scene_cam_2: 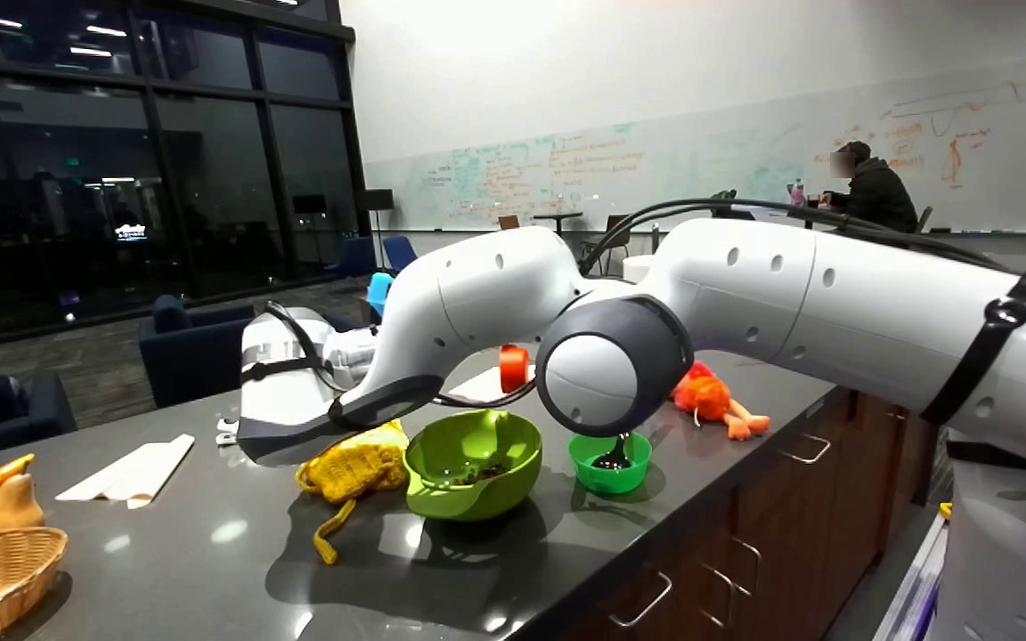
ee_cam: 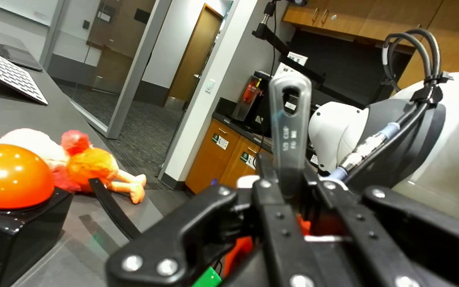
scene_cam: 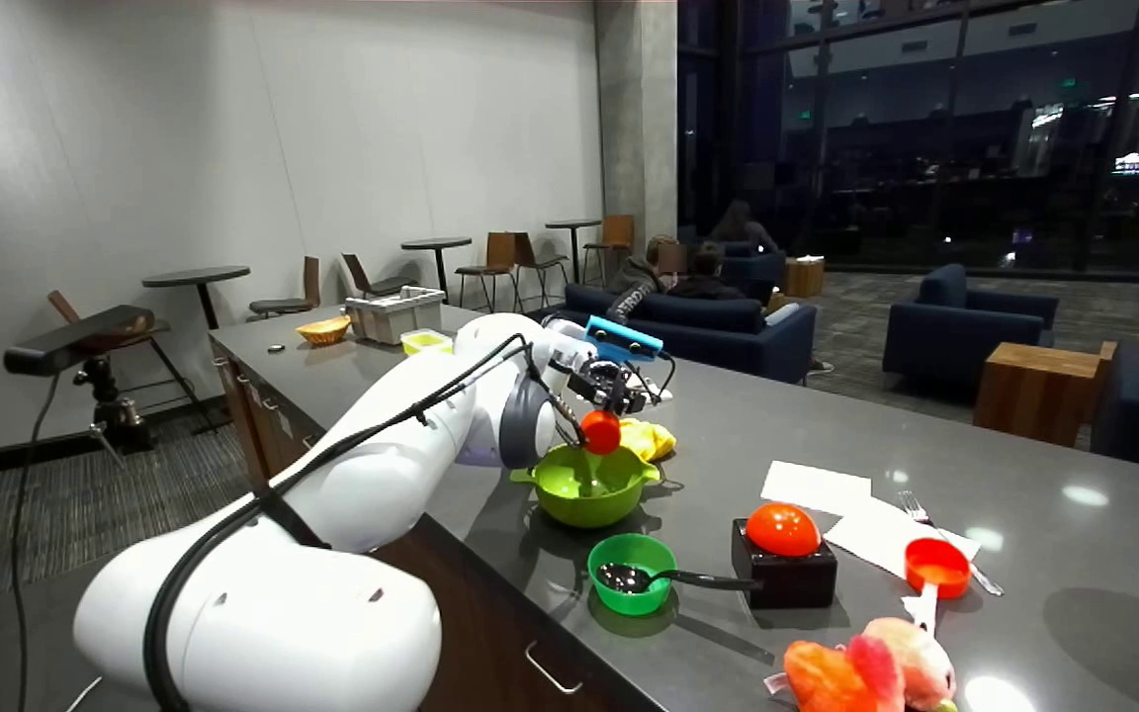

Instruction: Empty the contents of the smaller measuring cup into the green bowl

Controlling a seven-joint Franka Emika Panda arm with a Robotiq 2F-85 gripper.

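Tiny red plastic measuring cup (scene_cam: 600, 432), tipped, above the bowl; black fingers (ee_cam: 273, 217) clamped on its short, translucent grey handle (ee_cam: 289, 137). Wide, round lime-green plastic bowl (scene_cam_2: 491, 500), upright on the glossy grey worktop (scene_cam: 728, 425); dark bits inside. Smaller round green tub (scene_cam: 641, 604), near the bowl, containing black spoon (scene_cam: 698, 579). Yellow knitted piece (scene_cam_2: 360, 467), just beside the bowl.

both exterior views overlook the green bowl (scene_cam: 585, 508).

Office-type lounge: sofa (scene_cam: 728, 341), armchair (scene_cam: 965, 324) and tall windows (scene_cam: 925, 148) beyond one edge of the worktop (scene_cam: 723, 430); inscribed whiteboard (scene_cam_2: 700, 169) past another; round tables (scene_cam: 436, 243) with chairs (scene_cam: 501, 250).
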